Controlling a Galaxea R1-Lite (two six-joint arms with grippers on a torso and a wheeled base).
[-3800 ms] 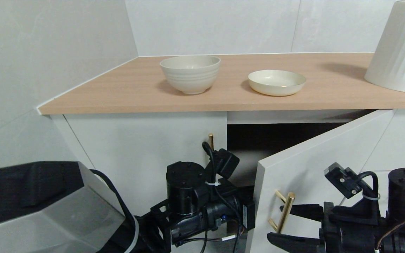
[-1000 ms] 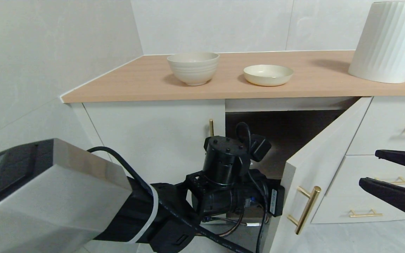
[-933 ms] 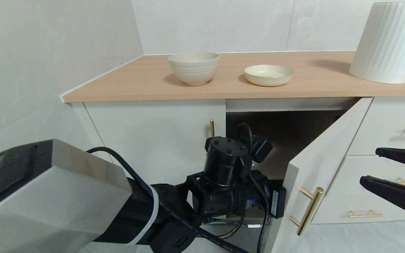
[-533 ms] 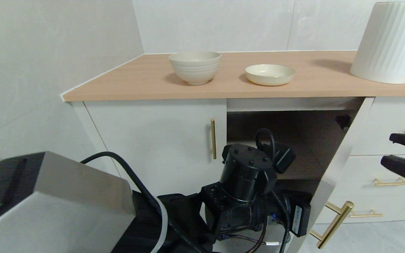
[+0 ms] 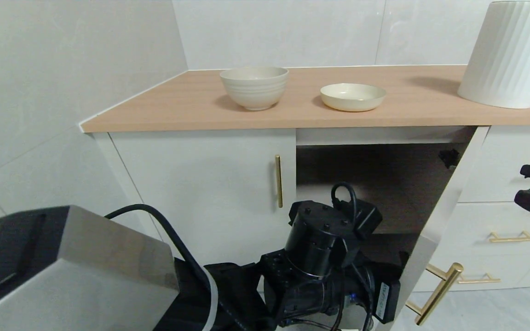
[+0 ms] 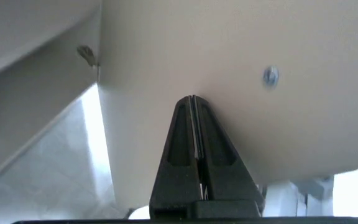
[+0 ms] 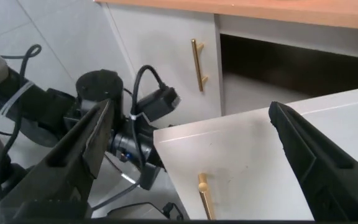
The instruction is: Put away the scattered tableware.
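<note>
Head view: bowl [image 5: 254, 87] and shallow dish [image 5: 353, 96] on countertop [image 5: 164, 112], back from its front edge; cabinet door [image 5: 435, 230] standing wide; right gripper [image 5: 520, 184] cut off at frame edge
Left wrist view: left gripper [image 6: 193, 106] pressed closed, tip at door panel
Right wrist view: right gripper spread wide, empty

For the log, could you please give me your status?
Left hand shut, behind open cabinet door. Right hand open, empty. Bowl, dish on countertop. Left arm fronts cabinet opening.
</note>
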